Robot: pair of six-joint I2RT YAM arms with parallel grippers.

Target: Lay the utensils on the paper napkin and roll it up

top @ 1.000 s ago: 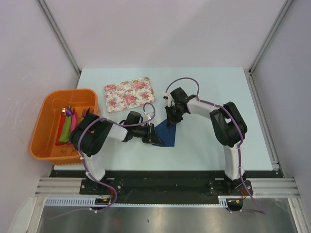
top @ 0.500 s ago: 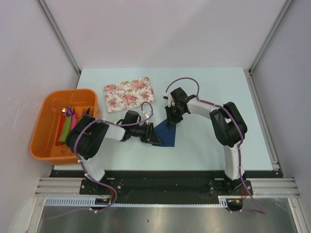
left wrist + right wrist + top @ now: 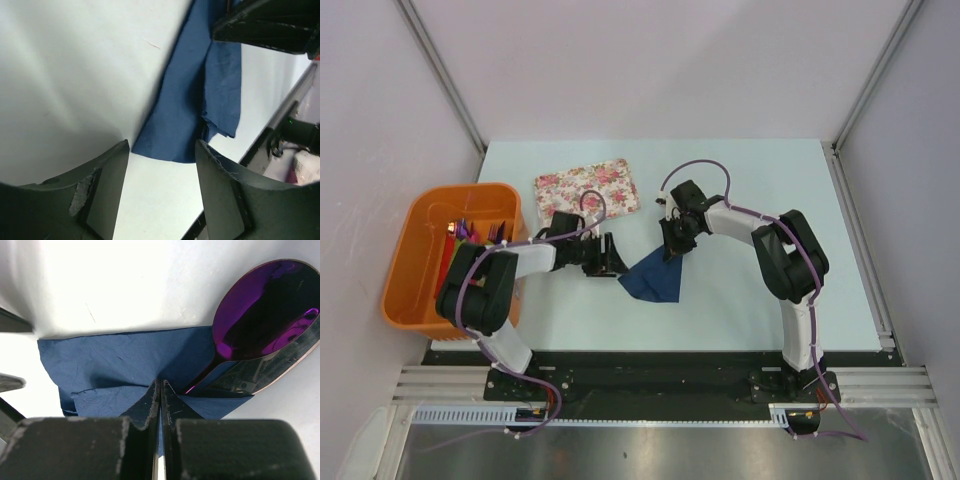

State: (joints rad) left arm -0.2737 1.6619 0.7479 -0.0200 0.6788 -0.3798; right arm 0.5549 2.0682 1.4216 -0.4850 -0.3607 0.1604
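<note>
The dark blue paper napkin (image 3: 655,281) lies folded over on the table between the arms. My right gripper (image 3: 671,247) is at its far corner, shut on a pinch of the napkin (image 3: 120,360). A shiny purple spoon (image 3: 260,315), one of the utensils, pokes its bowl out from under the napkin's fold; its handle is hidden. Another shiny utensil shows beside the spoon. My left gripper (image 3: 612,258) stands open just left of the napkin (image 3: 192,95), apart from it, with only bare table between its fingers (image 3: 107,175).
An orange basket (image 3: 455,192) at the table's left edge holds red, pink and green rolls (image 3: 457,262). A floral tray (image 3: 587,192) lies behind the left gripper. The right gripper's dark body (image 3: 265,25) hangs over the napkin in the left wrist view.
My left gripper has opened, let go of the napkin's left edge and drawn back to the left. The right gripper has stayed put, still shut.
</note>
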